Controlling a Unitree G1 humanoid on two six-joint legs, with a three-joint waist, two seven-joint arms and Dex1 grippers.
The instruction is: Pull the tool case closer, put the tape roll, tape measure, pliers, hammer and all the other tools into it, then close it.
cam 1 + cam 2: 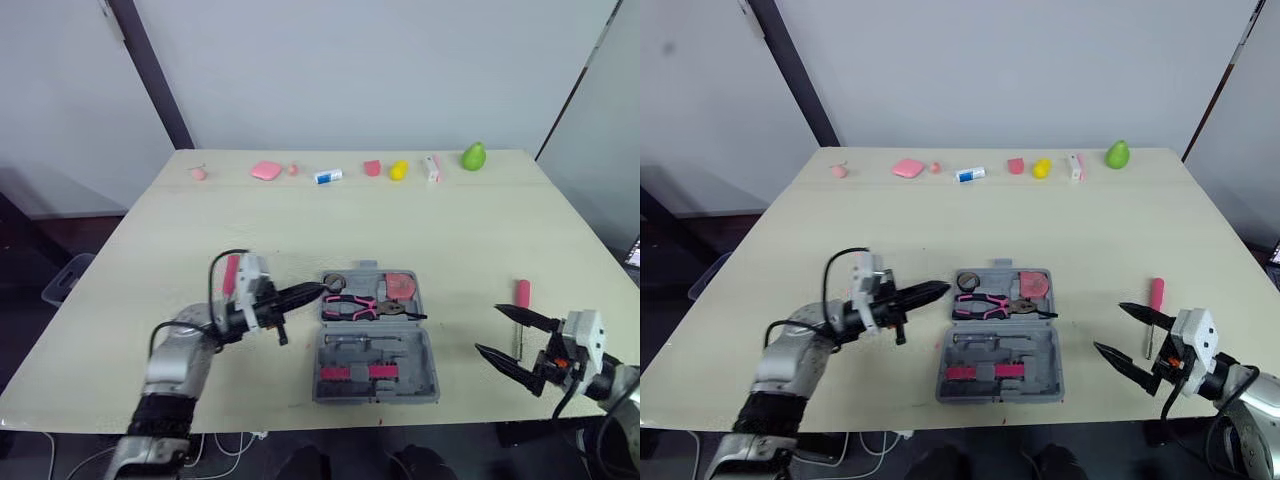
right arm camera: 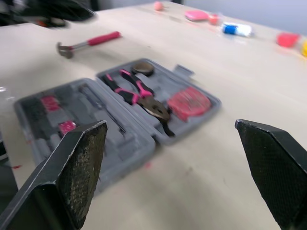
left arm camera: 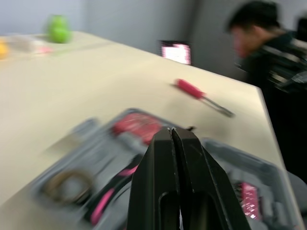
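Screwdriver (image 1: pixel 1154 300) lying on the table (image 1: pixel 450 230), just beside the wide-spread right gripper (image 1: pixel 1110 327).
It is judged light, stiff and apt to roll, so the pink handle is best taken crosswise (the thin shaft offers little purchase). The left gripper (image 1: pixel 310 291), pressed together and empty, is held at the open tool case (image 1: pixel 425 370).

Free table (image 1: pixel 300 230) around the tool case (image 1: pixel 429 362), screwdriver (image 1: pixel 522 294) off its right side

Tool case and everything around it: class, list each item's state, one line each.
Grey plastic tool case: open, lid flat.
Pink-handled pliers: inside case.
Pink-handled screwdriver: on beige table, outside case.
Pink-handled hammer: on table, outside case.
Left gripper: shut, empty.
Right gripper: open, empty.
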